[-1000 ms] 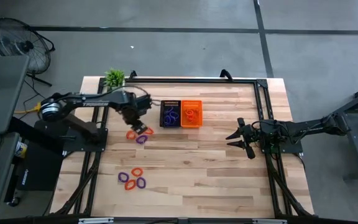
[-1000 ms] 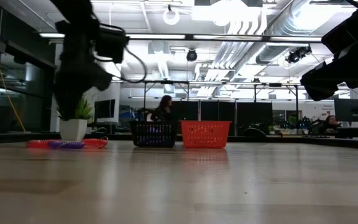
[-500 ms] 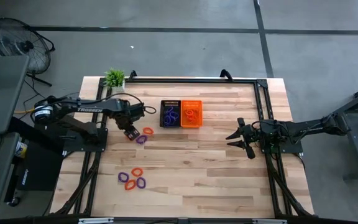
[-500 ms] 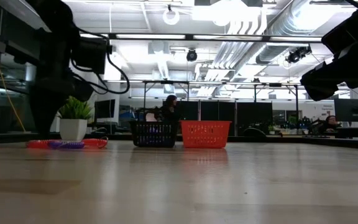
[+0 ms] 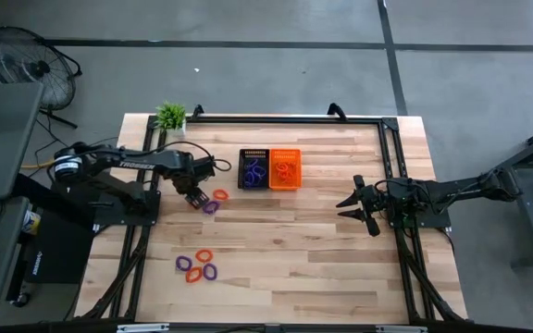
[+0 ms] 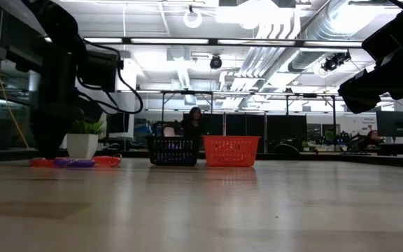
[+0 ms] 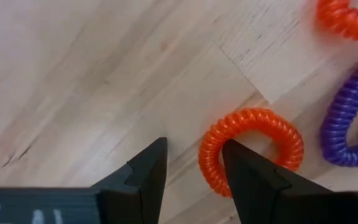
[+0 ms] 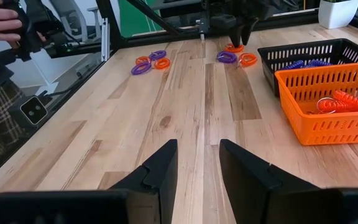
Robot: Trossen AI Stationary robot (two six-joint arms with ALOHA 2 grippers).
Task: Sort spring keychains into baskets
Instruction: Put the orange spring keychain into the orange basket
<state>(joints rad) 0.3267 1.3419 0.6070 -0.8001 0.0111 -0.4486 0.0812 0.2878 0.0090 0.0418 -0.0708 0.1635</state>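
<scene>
A: Orange-red, that coiled plastic keychain loop [image 7: 251, 150] lay flat on the pale wooden table [image 5: 340, 268] under the left gripper [image 7: 194, 165]. How did the fingers stand?

B: Parted, holding nothing — one fingertip sat on bare wood just outside the loop, the other over the loop's near side, so the coil wall lay between them. A purple coiled loop [image 7: 353, 124] lay just beside it, and another orange-red one [image 7: 347, 15] a little beyond.

A: And how would it handle?

B: Light and springy, I judged — soft enough to squash, slick enough to skid on the wood. Pinching across one wall of the ring looked the safest hold.

A: Further right?

B: A second cluster of purple and orange-red loops [image 5: 196, 265] lay nearer the front edge. Mid-table stood the black mesh basket [image 5: 254, 169] with purple coils in it, touching the bright orange mesh basket [image 5: 285, 169] with orange-red ones. At the far right the right gripper [image 5: 352, 210] waited, fingers spread and empty, well apart from everything.
</scene>
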